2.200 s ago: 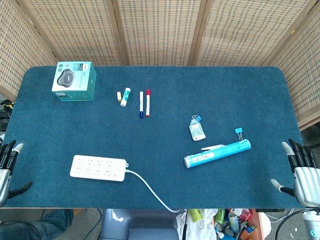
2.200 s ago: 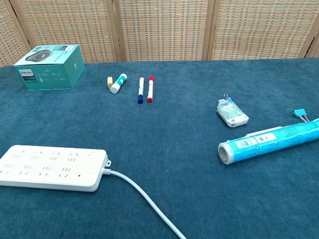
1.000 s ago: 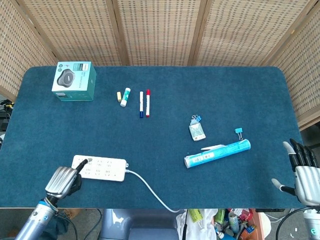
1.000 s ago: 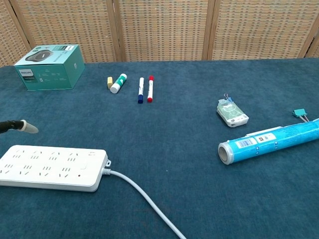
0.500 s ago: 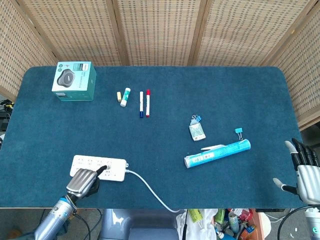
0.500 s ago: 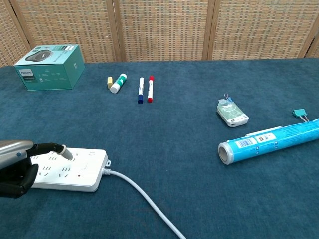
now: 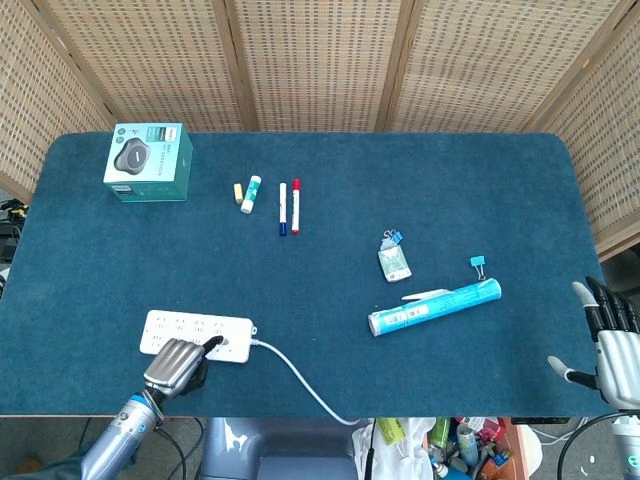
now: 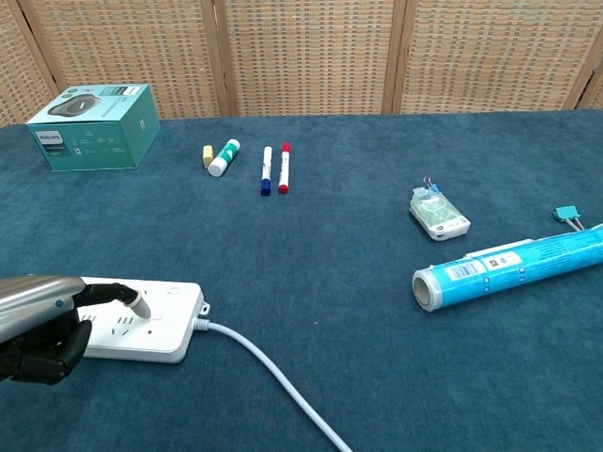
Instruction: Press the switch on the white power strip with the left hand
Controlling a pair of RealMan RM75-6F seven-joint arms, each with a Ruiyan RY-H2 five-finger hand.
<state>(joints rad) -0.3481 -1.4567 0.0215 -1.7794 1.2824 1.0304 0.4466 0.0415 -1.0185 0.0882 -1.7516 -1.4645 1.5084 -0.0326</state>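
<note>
The white power strip [image 7: 195, 327] [image 8: 160, 325] lies near the table's front left edge, its cable running off to the right front. My left hand [image 7: 178, 364] [image 8: 42, 325] sits over the strip's near side, most fingers curled in and one finger stretched out. That fingertip [image 8: 141, 306] touches the strip's top near the cable end, where the switch sits. Nothing is held in it. My right hand [image 7: 612, 345] hangs at the table's right front corner, fingers apart and empty; the chest view does not show it.
A teal box [image 7: 149, 161] stands at the back left. A glue stick [image 7: 250, 193] and two markers [image 7: 289, 206] lie behind centre. A small packet with a clip [image 7: 394, 262], a blue foil roll [image 7: 435, 306] and a blue binder clip [image 7: 478, 265] lie to the right.
My left hand came down from the table's left edge, slid right along the strip, and its outstretched finger now rests near the cable end. The right hand has barely moved.
</note>
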